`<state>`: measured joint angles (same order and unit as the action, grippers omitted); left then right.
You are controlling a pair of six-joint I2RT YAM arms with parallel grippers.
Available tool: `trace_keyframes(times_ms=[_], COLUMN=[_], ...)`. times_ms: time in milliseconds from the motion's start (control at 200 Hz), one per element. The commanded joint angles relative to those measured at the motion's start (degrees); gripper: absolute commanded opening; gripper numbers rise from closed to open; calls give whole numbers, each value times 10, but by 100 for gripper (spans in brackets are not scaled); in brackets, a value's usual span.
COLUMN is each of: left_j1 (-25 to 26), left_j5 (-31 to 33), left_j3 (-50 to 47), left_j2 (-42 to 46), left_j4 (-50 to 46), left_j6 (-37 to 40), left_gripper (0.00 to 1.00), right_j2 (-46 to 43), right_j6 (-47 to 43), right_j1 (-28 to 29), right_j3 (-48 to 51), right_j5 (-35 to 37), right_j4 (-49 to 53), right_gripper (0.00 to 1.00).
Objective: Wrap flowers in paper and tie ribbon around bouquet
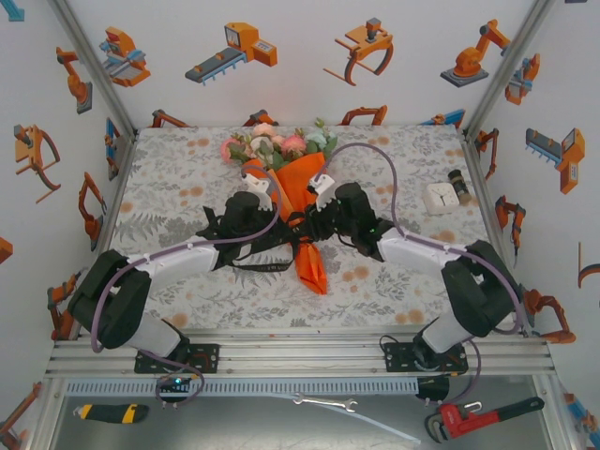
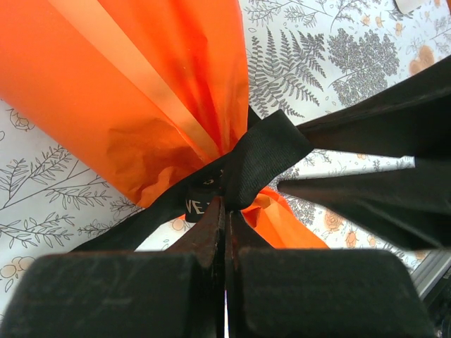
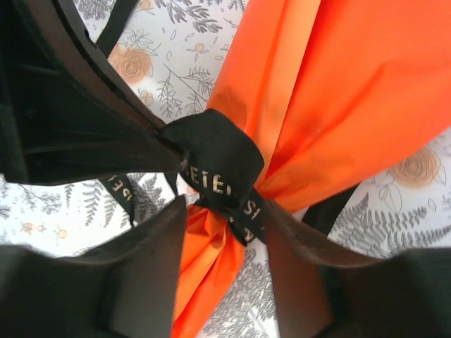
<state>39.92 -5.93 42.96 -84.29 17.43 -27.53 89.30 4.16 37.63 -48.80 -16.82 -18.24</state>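
Left wrist: black ribbon cinches the creased orange bouquet; left gripper pinches the ribbon, right gripper straddles it, jaws apart.

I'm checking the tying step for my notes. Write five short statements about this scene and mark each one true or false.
1. The flowers stick out of the wide end of the paper. True.
2. The paper is blue. False: it is bright orange.
3. The ribbon goes round the pinched, narrow part of the paper. True.
4. The left tool stands wide open. False: it is shut on the ribbon.
5. The red pipe wrench lies on the tablecloth. False: it lies off the cloth, on the grey shelf at the near edge.
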Motion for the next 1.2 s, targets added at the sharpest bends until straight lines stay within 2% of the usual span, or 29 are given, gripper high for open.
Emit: trace_keyframes(times_ms=[0, 75, 130, 250, 340, 436, 501, 546, 691, 851, 981, 1101, 1192], left_j1=[-3, -3, -4, -4, -4, -5, -15, -25, -52, -88, -100, -109, -111], left_j5=[5, 13, 27, 70, 137, 239, 264, 255, 147, 32, -3, -18, -22], left_j3=[9, 8, 5, -3, -16, -23, -21, -19, -18, -8, 5, 16, 14], left_j2=[17, 29, 45, 106, 162, 190, 182, 171, 125, 68, 20, -19, -35], left_j4=[-11, -23, -37, -87, -154, -243, -296, -318, -299, -254, -233, -212, -177], left_j6=[15, 18, 22, 41, 77, 123, 143, 150, 169, 175, 182, 175, 164], left_gripper=[1, 14, 27, 43, 49, 49, 49, 49, 52, 61, 62, 57, 44], right_j2=[10, 2, -6, -16, -23, -23, -20, -17, -9, -10, -12, -10, -8], right_j6=[-10, -9, -8, -11, -6, -4, -1, 0, 0, 1, 2, 4, 8], right_j1=[-5, -6, -7, -7, -8, -8, -8, -8, -9, -12, -14, -14, -14], right_j3=[-25, -26, -27, -30, -24, -21, -22, -23, -30, -32, -30, -30, -31], right_j5=[-17, -13, -8, -6, -9, -14, -15, -17, -27, -36, -37, -39, -41], right_j4=[-52, -52, -49, -28, -28, -32, -33, -34, -36, -35, -35, -35, -35], right_gripper=[20, 7, 1, 0, 0, 0, 0, 0, 0, 0, 0, 0, 0])
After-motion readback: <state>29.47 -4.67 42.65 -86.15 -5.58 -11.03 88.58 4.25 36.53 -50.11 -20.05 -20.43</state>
